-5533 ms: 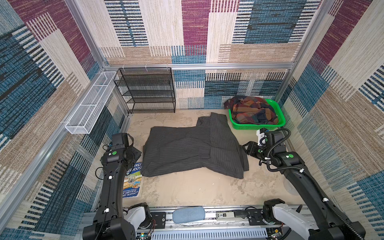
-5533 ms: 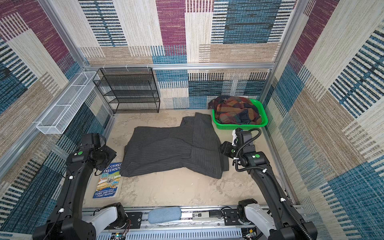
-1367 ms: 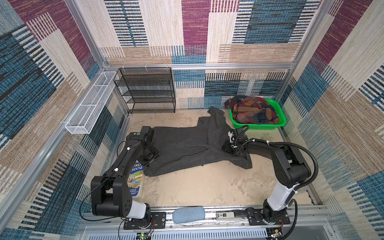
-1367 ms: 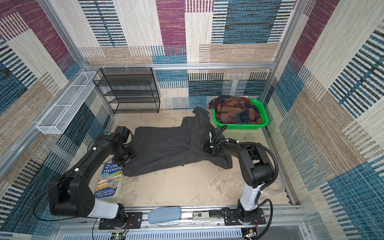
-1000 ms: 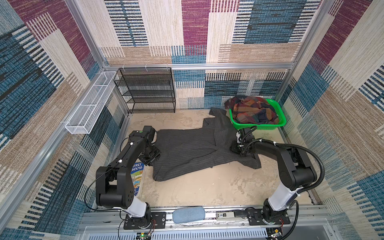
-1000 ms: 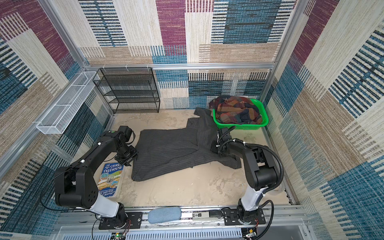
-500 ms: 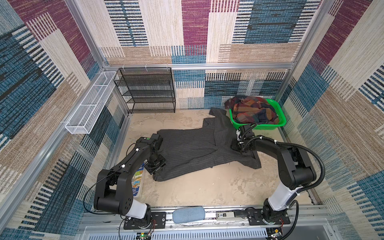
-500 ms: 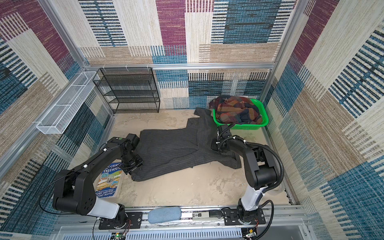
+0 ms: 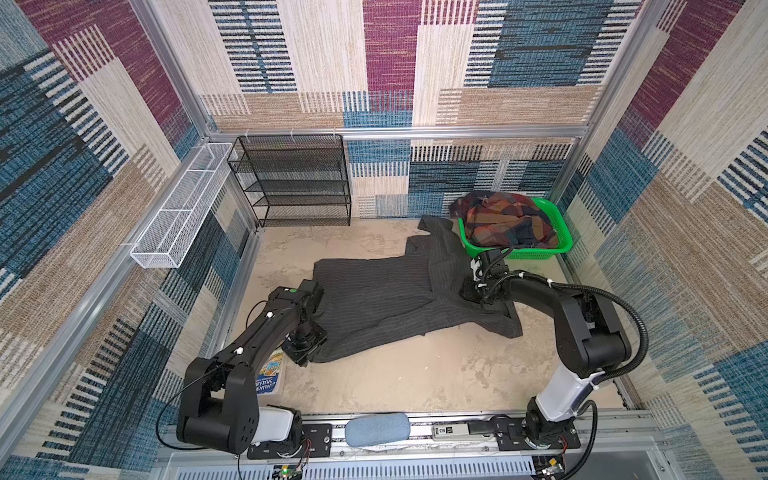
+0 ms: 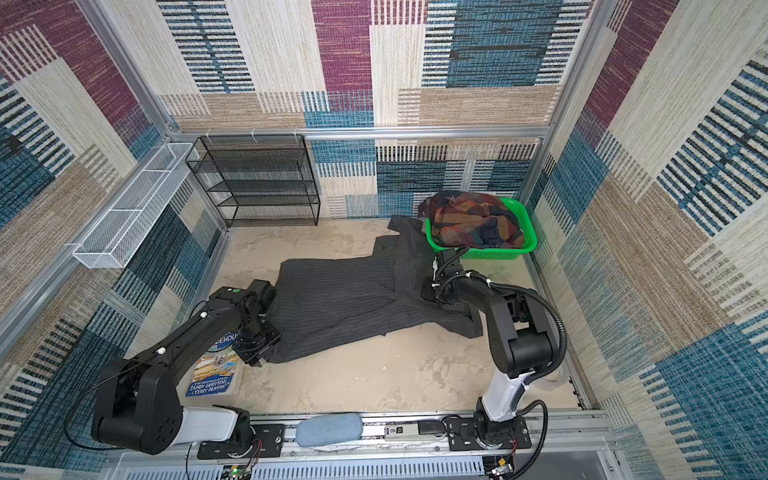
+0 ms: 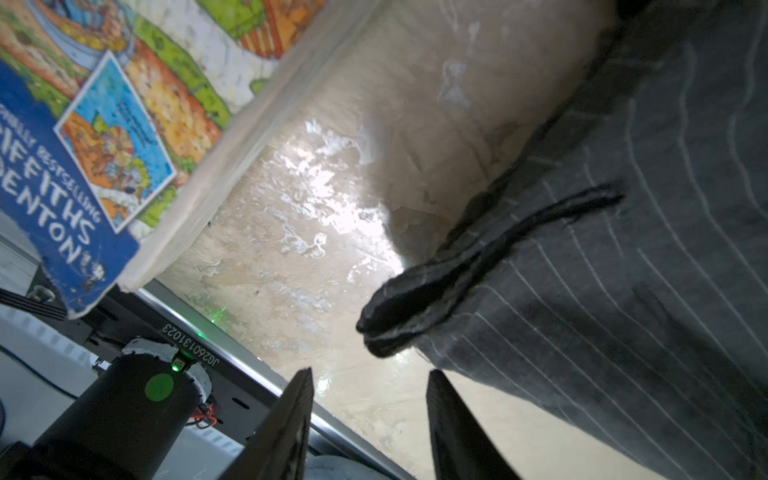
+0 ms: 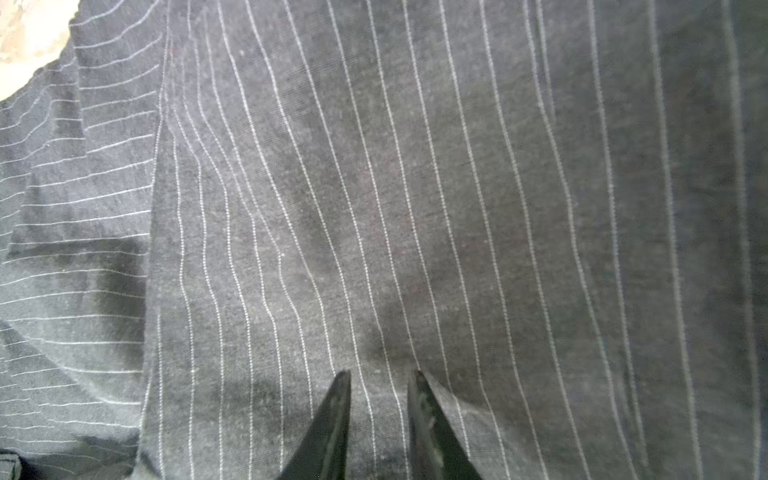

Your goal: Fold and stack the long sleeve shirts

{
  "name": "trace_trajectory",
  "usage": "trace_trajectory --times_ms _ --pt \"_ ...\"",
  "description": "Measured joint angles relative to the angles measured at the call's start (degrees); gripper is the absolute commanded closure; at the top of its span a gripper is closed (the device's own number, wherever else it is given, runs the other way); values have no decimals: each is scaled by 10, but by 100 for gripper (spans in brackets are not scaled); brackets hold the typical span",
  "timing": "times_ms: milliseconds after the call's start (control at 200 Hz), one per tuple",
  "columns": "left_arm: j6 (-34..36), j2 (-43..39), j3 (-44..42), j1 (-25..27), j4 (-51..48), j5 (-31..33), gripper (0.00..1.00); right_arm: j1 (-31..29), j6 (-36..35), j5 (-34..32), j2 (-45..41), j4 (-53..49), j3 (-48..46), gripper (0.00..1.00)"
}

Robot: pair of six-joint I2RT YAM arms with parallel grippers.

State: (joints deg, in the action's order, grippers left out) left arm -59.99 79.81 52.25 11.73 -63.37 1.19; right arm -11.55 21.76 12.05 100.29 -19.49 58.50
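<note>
in both top views the grey shirt [image 9: 395, 299] lies spread and wrinkled on the floor [image 9: 415, 374] in the middle of the frame. one part of it runs up toward the green basket [image 9: 561, 245] right of centre. the plaid shirt [image 9: 507, 222] sits bunched in that basket, by the back wall. the left gripper [image 9: 305, 349] is low at the grey shirt's lower left corner. the book [image 9: 268, 376] is just beside it on the left, partly under the arm. the right gripper [image 9: 469, 293] is down on the shirt's right part, just below the basket. from here i cannot tell how either gripper's fingers stand. a black rack [image 9: 295, 183] stands at the back, left of centre, well apart from both shirts.

in the left wrist view the left gripper [image 11: 371, 370] shows at the bottom edge. its fingers [image 11: 291, 415] stand well apart with only bare floor between them, and they hold nothing. a folded corner of the grey shirt [image 11: 623, 270] ends just above the fingertips, and the cloth fills the right of the frame. the book [image 11: 83, 124] fills the upper left, with floor between it and the shirt.

in the right wrist view the grey shirt [image 12: 457, 187] fills nearly the whole frame. a sliver of floor [image 12: 20, 33] shows in the upper left corner. the right gripper [image 12: 381, 372] is at bottom centre. its fingers stand a narrow gap apart with their tips on the cloth. i cannot tell whether any cloth is pinched.
</note>
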Motion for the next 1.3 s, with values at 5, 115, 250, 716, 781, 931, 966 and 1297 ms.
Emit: trace_trajectory --times_ms 5,115,250,716,781,931,966,1297 --pt "0 1 0 0 1 0 51 0 0 0 0 0 0 73" --pt "0 19 -12 0 32 0 51 0 0 4 -1 0 1 74" --pt "-2 31 -22 0 61 3 63 0 -2 4 -5 0 3 75" --pt "-31 40 -44 -2 83 60 100 5 -2 -18 -3 -6 -2 78" --pt "-35 36 -52 -4 76 62 100 7 -7 -21 -3 -10 -2 78" --pt "-39 19 -25 -7 55 61 78 7 -19 -14 -27 -12 -1 77" --pt "-39 16 -7 -7 51 61 75 7 -24 -10 -35 -11 -1 77" --pt "30 90 116 -7 45 59 68 -2 -40 0 -64 -15 -2 77"
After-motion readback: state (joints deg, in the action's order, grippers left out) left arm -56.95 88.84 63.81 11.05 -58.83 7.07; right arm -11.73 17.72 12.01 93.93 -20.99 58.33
